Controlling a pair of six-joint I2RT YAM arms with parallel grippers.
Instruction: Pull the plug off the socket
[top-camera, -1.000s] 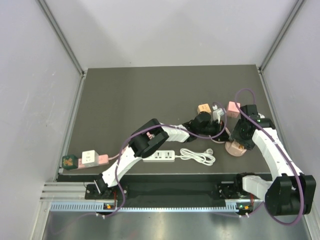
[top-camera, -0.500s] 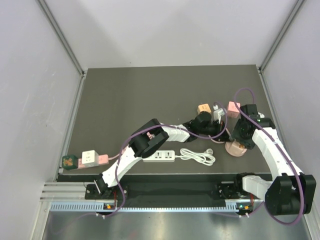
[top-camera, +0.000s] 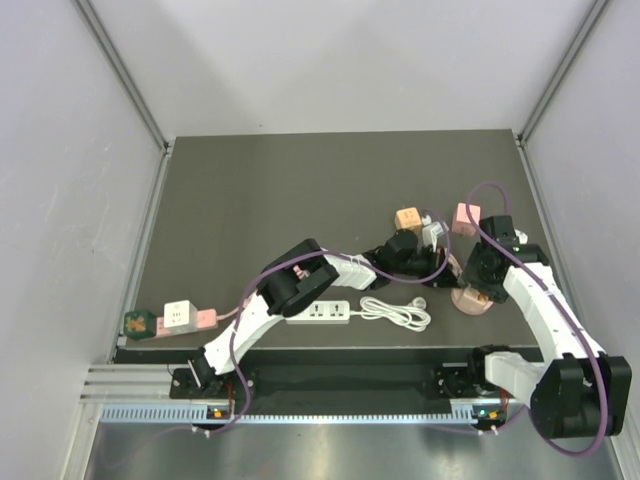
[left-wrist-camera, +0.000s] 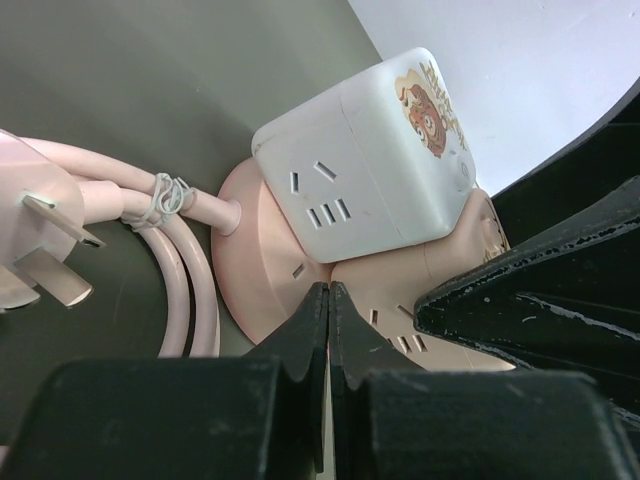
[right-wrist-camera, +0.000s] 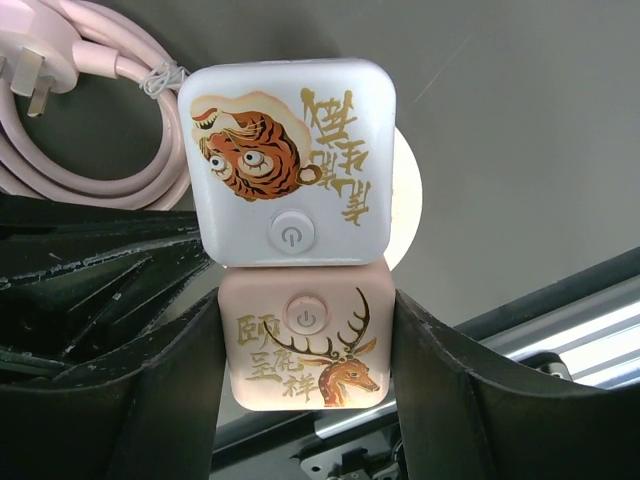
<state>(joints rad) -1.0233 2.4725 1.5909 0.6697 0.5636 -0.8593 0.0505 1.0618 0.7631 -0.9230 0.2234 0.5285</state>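
Observation:
A round pink socket base (left-wrist-camera: 258, 262) lies on the dark table at the right (top-camera: 470, 299). Two cube plugs stand on it: a white one with a tiger (right-wrist-camera: 285, 165) and a pink one with a deer (right-wrist-camera: 305, 365). My right gripper (right-wrist-camera: 305, 315) is shut on the pink deer plug, one finger against each side. My left gripper (left-wrist-camera: 328, 292) is shut with nothing between its jaws, its tips resting on the socket base to the left of the two cubes (left-wrist-camera: 370, 160). The socket's own pink cable and plug (left-wrist-camera: 45, 240) lie coiled beside it.
An orange cube (top-camera: 406, 217) and a pink cube (top-camera: 467, 216) sit behind the arms. A white power strip (top-camera: 318, 312) with its coiled cable (top-camera: 395, 312) lies at the front. A pink strip with a white cube (top-camera: 179, 316) and a green cube (top-camera: 138, 323) is at the front left.
The right wrist has barely moved, with the pink deer plug still in its grip. The left gripper stays shut on the socket base.

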